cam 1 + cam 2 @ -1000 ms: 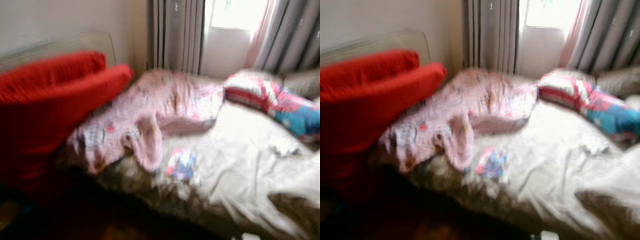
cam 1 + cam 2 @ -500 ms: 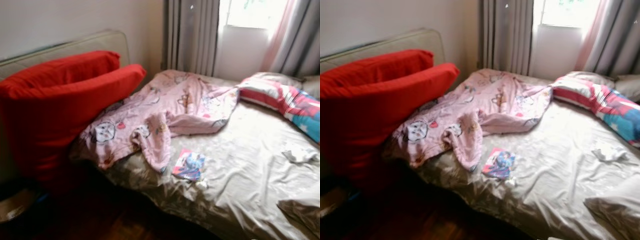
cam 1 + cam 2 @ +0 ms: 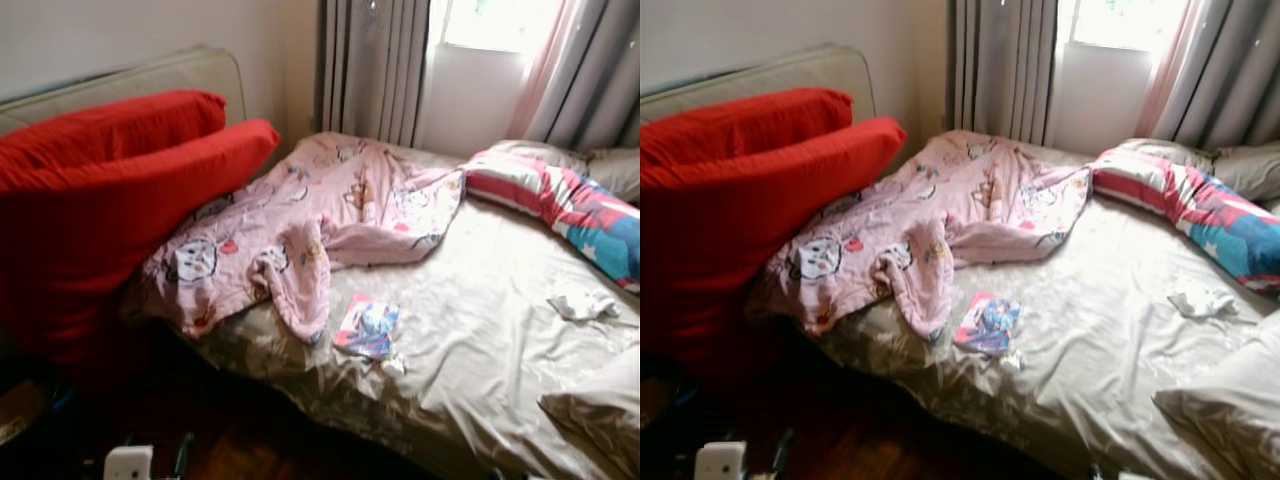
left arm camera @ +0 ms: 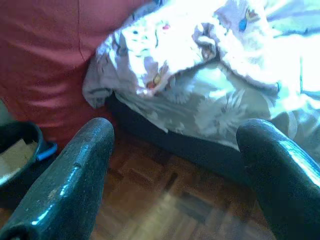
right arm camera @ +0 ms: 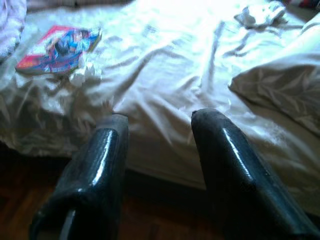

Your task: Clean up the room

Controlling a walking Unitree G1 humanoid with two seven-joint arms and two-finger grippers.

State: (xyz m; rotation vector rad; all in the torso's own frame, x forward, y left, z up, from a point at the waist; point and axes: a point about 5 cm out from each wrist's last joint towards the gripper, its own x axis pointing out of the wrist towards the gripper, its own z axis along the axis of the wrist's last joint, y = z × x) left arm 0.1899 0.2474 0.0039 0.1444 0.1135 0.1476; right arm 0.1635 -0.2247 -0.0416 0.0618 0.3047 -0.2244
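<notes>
Bed [image 3: 480,330] in front of me, its sheet rumpled. A pink blanket sprawls across it beside a big red cushion [image 3: 110,190]. I see a booklet [image 3: 367,326] just below the blanket, with a small white scrap [image 3: 393,366] touching its corner, and a crumpled tissue [image 3: 585,305] well apart. My left gripper [image 4: 175,150] hangs wide over the wooden floor [image 4: 165,200]; my right gripper [image 5: 157,125], parted more narrowly, hovers at the bed's edge, empty.

A bedroom in a home. An unmade bed [image 3: 480,330] with a headboard [image 3: 150,75] stands beside a big red cushion [image 3: 110,200] and holds a rumpled pink blanket [image 3: 300,230]. Grey curtains [image 3: 370,65] hang beside a window [image 3: 490,20].
</notes>
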